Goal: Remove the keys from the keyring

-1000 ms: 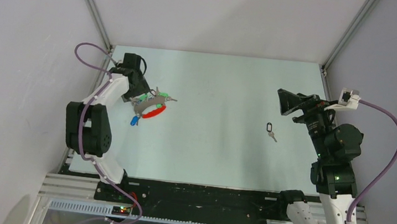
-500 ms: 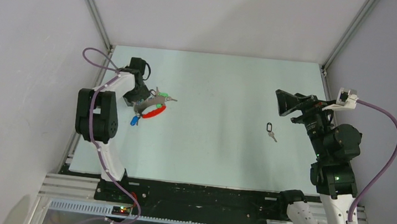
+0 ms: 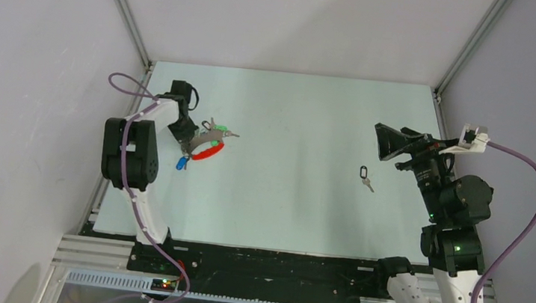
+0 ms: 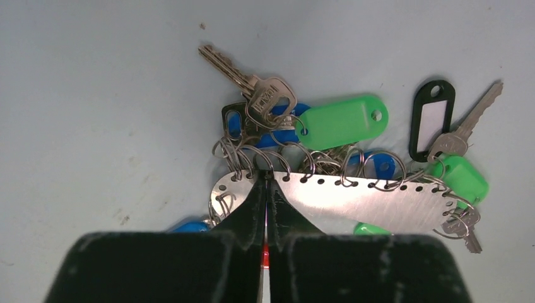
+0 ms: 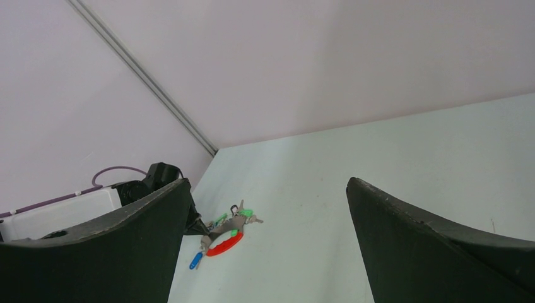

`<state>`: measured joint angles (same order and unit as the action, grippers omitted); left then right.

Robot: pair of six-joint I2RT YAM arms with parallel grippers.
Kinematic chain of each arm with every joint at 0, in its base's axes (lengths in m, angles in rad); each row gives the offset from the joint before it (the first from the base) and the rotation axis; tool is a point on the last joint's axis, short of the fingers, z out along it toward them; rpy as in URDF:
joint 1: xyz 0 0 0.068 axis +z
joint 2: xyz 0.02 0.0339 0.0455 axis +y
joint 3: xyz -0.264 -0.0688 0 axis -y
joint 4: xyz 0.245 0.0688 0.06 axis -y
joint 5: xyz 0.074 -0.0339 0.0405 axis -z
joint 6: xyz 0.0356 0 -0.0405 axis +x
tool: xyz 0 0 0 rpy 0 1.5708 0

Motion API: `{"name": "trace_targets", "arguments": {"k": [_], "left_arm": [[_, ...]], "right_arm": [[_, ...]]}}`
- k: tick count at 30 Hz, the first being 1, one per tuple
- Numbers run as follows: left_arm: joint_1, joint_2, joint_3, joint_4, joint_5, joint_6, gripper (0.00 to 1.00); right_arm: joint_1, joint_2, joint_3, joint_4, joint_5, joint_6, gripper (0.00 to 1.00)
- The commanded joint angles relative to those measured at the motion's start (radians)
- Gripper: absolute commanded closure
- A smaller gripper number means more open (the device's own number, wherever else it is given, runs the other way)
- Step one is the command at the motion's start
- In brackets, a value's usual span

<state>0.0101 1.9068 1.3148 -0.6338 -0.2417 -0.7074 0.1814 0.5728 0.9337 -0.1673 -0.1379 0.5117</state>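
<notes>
Pinching the grey strap of the keyring [image 4: 353,203] at its hole-lined edge, the left gripper [image 4: 265,189] has its fingers pressed together. The keys [image 4: 271,101], tagged green and blue, fan out above it, at the left of the table [image 3: 282,206]. At right, the right gripper [image 5: 268,183] hangs spread wide, empty, near a black-tagged key [image 3: 364,177].

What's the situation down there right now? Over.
Left fingers shut on keyring, flat on table. Right fingers open, raised, far off. Keys bunched on its rings. Nothing blocking.
</notes>
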Motion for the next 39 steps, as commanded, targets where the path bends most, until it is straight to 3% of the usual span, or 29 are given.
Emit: {"name": "trace_targets", "arguments": {"k": [1,5,7,11,14,16,18,24,26,27,28,29,31,34,39], "left_arm": [[0.014,-0.031,-0.026,0.023,0.045,-0.005,1.0],[-0.001,-0.167,-0.072,0.035,-0.014,-0.014,1.0],[0.001,-0.227,-0.075,0.037,-0.066,-0.014,0.91],[0.026,-0.263,-0.029,0.036,-0.122,0.047,0.62],[0.071,-0.227,0.009,0.034,-0.085,0.031,0.3],[0.091,-0.181,0.024,0.033,-0.039,0.017,0.23],[0.098,-0.131,0.026,0.033,0.011,-0.003,0.22],[0.072,-0.012,-0.031,0.035,0.272,-0.099,0.24],[0.053,-0.015,-0.058,0.037,0.296,-0.11,0.3],[0.042,-0.018,-0.067,0.039,0.303,-0.11,0.46],[0.037,-0.024,-0.083,0.045,0.312,-0.109,0.56],[0.027,-0.03,-0.091,0.049,0.318,-0.103,0.81],[0.023,-0.048,-0.121,0.062,0.346,-0.108,0.97],[0.003,-0.112,-0.173,0.076,0.33,-0.105,1.0],[-0.145,-0.259,-0.234,0.078,0.249,-0.101,1.0]], "right_arm": [[-0.003,-0.01,0.036,0.002,0.007,-0.003,0.01],[-0.005,-0.011,0.035,0.003,0.007,-0.003,0.01],[-0.005,-0.008,0.036,0.01,0.002,0.001,0.0],[-0.007,-0.001,0.035,0.023,-0.013,0.015,0.01],[-0.006,0.001,0.036,0.032,-0.023,0.026,0.01],[-0.006,0.002,0.036,0.036,-0.027,0.027,0.01],[-0.006,-0.002,0.036,0.038,-0.028,0.028,0.01],[-0.006,-0.01,0.052,0.025,-0.024,0.022,0.01],[-0.005,-0.016,0.06,0.014,-0.018,0.018,0.0],[-0.005,-0.022,0.062,0.011,-0.017,0.016,0.01],[-0.003,-0.026,0.062,0.007,-0.011,0.012,0.01],[-0.001,-0.03,0.063,0.004,-0.008,0.011,0.01],[0.001,-0.034,0.063,-0.003,0.0,0.007,0.01],[0.005,-0.036,0.063,-0.004,0.007,0.001,0.01],[0.006,-0.022,0.064,0.003,0.005,0.001,0.01]]}}
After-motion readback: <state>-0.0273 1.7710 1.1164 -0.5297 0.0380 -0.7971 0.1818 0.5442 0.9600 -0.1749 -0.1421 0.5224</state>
